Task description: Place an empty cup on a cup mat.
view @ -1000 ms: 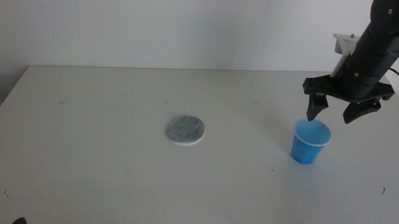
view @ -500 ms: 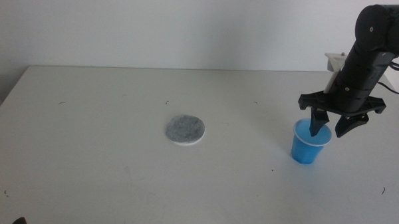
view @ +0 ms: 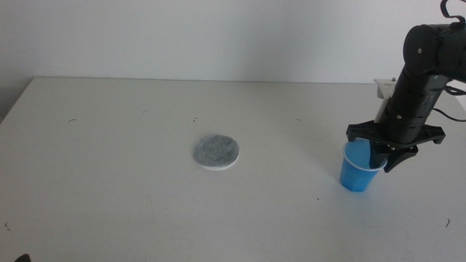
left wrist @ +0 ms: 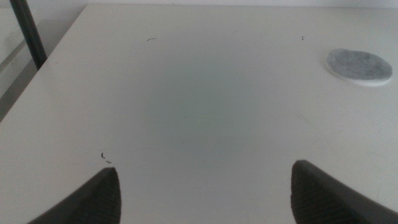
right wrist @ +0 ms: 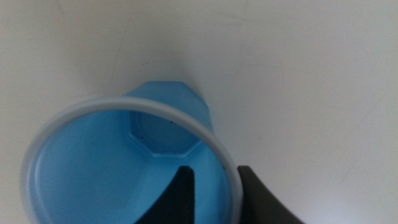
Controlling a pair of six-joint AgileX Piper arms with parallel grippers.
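Note:
The blue cup (view: 359,173) stands upright on the white table at the right, empty, with its blue inside and white rim filling the right wrist view (right wrist: 124,162). My right gripper (view: 380,155) comes down on the cup's right rim, one jaw inside and one outside, closing on the wall (right wrist: 214,177). The grey cup mat (view: 216,151) lies flat near the table's middle, well to the left of the cup. It also shows in the left wrist view (left wrist: 359,66). My left gripper (left wrist: 205,180) hangs open over bare table, outside the middle view.
The white table (view: 122,189) carries only a few small dark specks. Its back edge meets a white wall. A dark post (left wrist: 28,34) stands beyond the table's edge in the left wrist view.
My right gripper dropped from above the cup onto its rim, and its jaws closed from wide apart to a small gap around the wall. Cup and mat have not moved.

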